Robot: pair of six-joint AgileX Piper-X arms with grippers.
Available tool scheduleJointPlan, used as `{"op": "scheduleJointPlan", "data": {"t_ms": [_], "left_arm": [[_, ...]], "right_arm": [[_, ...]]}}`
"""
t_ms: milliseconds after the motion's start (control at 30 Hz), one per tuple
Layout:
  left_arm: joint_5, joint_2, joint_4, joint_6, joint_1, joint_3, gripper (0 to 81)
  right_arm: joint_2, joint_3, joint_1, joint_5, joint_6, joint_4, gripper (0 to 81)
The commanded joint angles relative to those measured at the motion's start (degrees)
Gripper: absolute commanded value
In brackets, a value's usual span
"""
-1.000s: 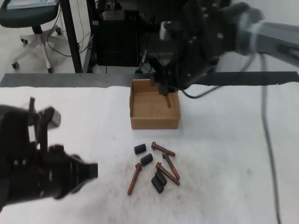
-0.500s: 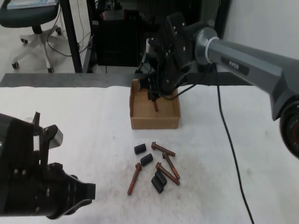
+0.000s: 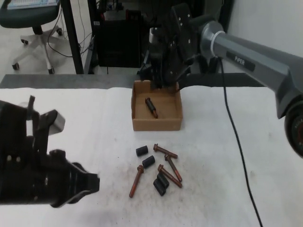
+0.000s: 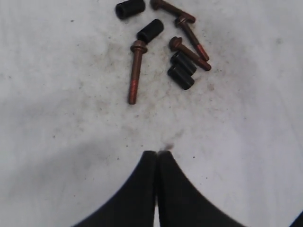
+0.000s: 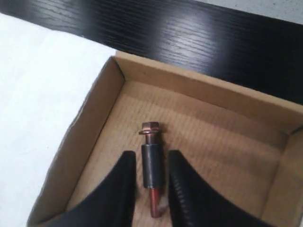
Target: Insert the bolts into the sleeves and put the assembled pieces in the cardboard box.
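Right gripper (image 5: pixel 151 158): I am watching it hovering over the far part of the cardboard box (image 3: pixel 156 125), jaws standing open and gripping nothing. One assembled piece (image 3: pixel 151 107), a bolt through a sleeve, is lying on the box floor and touching neither jaw.

Left gripper (image 4: pixel 157 153): it is hanging above the tabletop (image 3: pixel 71 118) at near left, jaws closed tip to tip on nothing.

Four loose bolts (image 3: pixel 137 181) and four loose sleeves (image 3: pixel 141 151) are lying clustered on the tabletop, nearer than the box.

Bright, even light; the left claw (image 4: pixel 157 153) casts a soft shadow on the bench (image 4: pixel 57 156).
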Motion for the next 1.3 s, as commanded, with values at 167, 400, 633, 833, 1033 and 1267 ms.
{"op": "scheduleJointPlan", "data": {"t_ms": [167, 400, 633, 833, 1033, 1267], "left_arm": [[-1.50, 0.26, -6.46, 1.25, -0.20, -3.91, 0.3], [-1.29, 6.44, -13.18, 1.28, -4.29, -7.87, 0.3], [-5.41, 19.23, -13.18, 2.49, -8.77, -11.21, 0.3], [-6.09, 28.68, -7.74, 7.44, -11.18, -17.40, 0.3], [-10.40, 37.34, 8.55, 16.54, -14.52, -30.15, 0.1], [-13.23, 48.10, 29.04, 16.25, -15.32, -44.28, 21.6]], "right_arm": [[-9.58, -0.59, -1.15, -0.10, 1.00, 19.38, 0.8], [-23.82, 12.84, -1.03, -0.10, -2.17, 21.52, 0.8], [-44.34, 38.51, -1.13, -1.14, -1.38, 11.26, 0.8], [-58.06, 53.37, -1.13, -3.13, 2.61, 6.92, 0.8], [-62.80, 60.42, -1.13, -4.10, 2.58, 6.92, 0.8], [-62.93, 61.52, -1.13, -5.16, 2.31, 7.85, 0.8]]}}
